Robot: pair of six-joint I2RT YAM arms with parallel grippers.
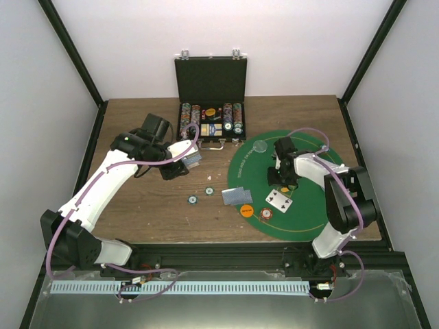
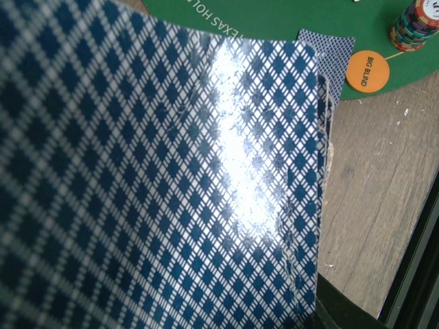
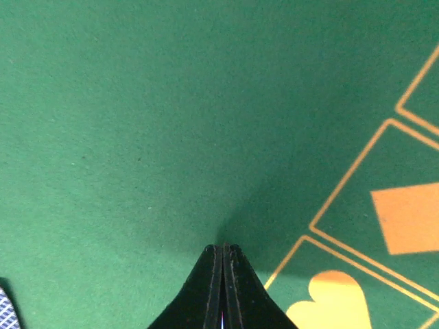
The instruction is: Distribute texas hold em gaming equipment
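My left gripper is shut on a pack of blue-patterned playing cards. Their backs fill the left wrist view and hide the fingers. My right gripper hangs low over the green mat, jaws pressed shut, with nothing seen between them. One face-up card lies just in front of it. Face-down cards lie at the mat's left edge. An orange "BIG BLIND" disc and a chip stack lie beside them. Two teal chips lie on the wood.
The open black case with chip rows stands at the back centre. The round green mat covers the right side. A clear disc lies at its far edge. A card corner shows at the lower left of the right wrist view.
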